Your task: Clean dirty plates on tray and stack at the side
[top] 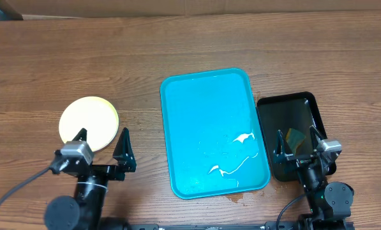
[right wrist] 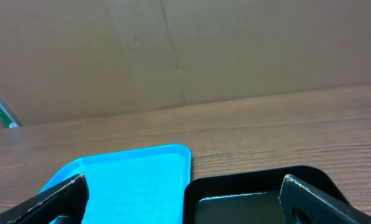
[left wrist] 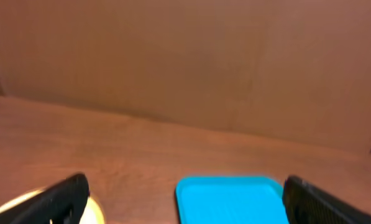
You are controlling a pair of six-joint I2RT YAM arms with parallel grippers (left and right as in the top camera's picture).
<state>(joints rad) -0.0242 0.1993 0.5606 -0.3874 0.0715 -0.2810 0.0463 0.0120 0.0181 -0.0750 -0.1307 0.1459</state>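
Note:
The blue tray (top: pixel 203 108) lies at the table's centre with no plates on it, only white wet streaks (top: pixel 235 156) near its front right. The plates (top: pixel 88 121) sit stacked left of the tray, a white one on top with a yellow-green rim showing beneath. My left gripper (top: pixel 101 147) is open and empty just in front of the stack. The left wrist view shows the tray (left wrist: pixel 229 199) and the stack's edge (left wrist: pixel 89 211). My right gripper (top: pixel 298 144) is open and empty over the black tray (top: pixel 305 105). The right wrist view shows the blue tray (right wrist: pixel 129 180).
The smaller black tray stands right of the blue tray and holds a yellow-green sponge (top: pixel 296 138); it also shows in the right wrist view (right wrist: pixel 260 193). A small brown spot (top: pixel 235 199) lies on the table by the blue tray's front edge. A cardboard wall (right wrist: pixel 185 50) lines the far side.

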